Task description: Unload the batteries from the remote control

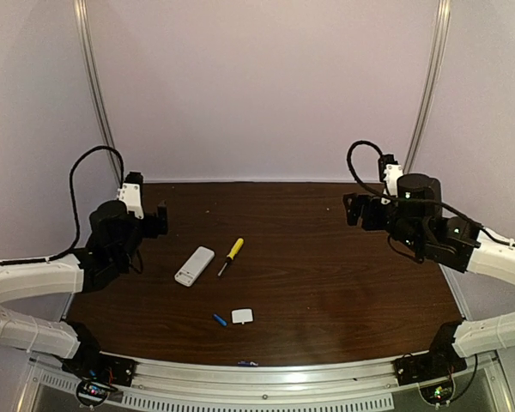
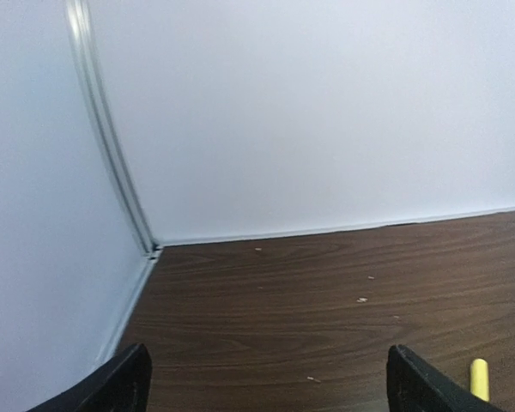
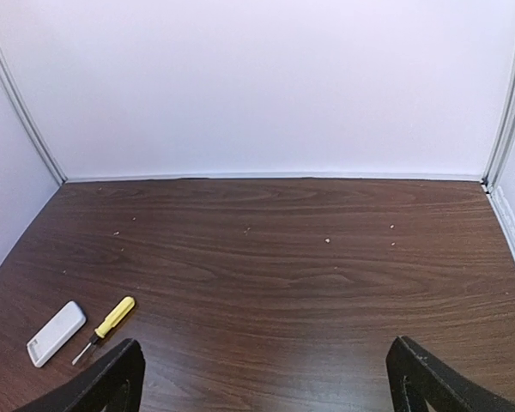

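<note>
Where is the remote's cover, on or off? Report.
Off: the cover lies apart from the remote control, beside a blue battery.

Table (image 1: 326,275): dark wood-grain top, smooth, faint sheen, few pale specks.
Remote (image 1: 194,265): white plastic, smooth, matt.
Cover (image 1: 242,316): white plastic too, matt.
Screwdriver (image 1: 231,255): yellow plastic handle, slightly glossy; thin dark metal shaft.
Battery (image 1: 220,320): blue, finish too small to tell.
Walls (image 1: 257,86): white, smooth, matt.
Corner strips (image 1: 99,94), front rail (image 1: 283,378): bare grey metal, dull sheen.
Right gripper (image 3: 262,378) fingers (image 3: 112,382): black, matt, plastic look.
</note>
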